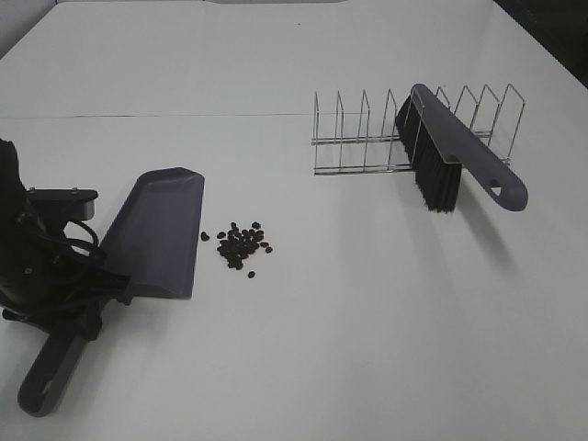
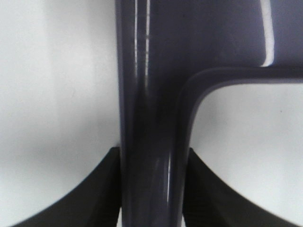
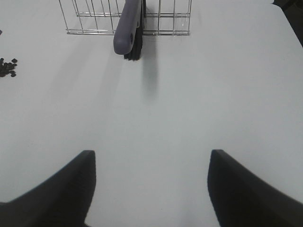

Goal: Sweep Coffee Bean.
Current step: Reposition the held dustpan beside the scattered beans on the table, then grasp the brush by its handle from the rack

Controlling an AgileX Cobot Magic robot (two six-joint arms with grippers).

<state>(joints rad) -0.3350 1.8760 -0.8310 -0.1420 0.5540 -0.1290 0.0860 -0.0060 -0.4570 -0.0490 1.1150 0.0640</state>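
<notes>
The coffee bean [image 1: 241, 246] cluster lies on the white table just right of a grey-purple dustpan [image 1: 158, 231], and shows again as coffee bean [image 3: 7, 67] at the edge of the right wrist view. My left gripper [image 1: 87, 310] is shut on the dustpan's handle [image 2: 151, 118]; close up, the left gripper [image 2: 151, 189] has both black fingers [image 2: 102, 194] pressed against the handle's sides. A grey brush [image 1: 459, 156] with black bristles leans in a wire rack [image 1: 358, 138]. My right gripper [image 3: 152, 156] stands open over bare table, well short of the brush [image 3: 128, 28].
The wire rack [image 3: 94, 19] stands at the back right with the brush's handle sticking out toward the front. The dustpan's handle end [image 1: 41, 390] lies near the table's front left.
</notes>
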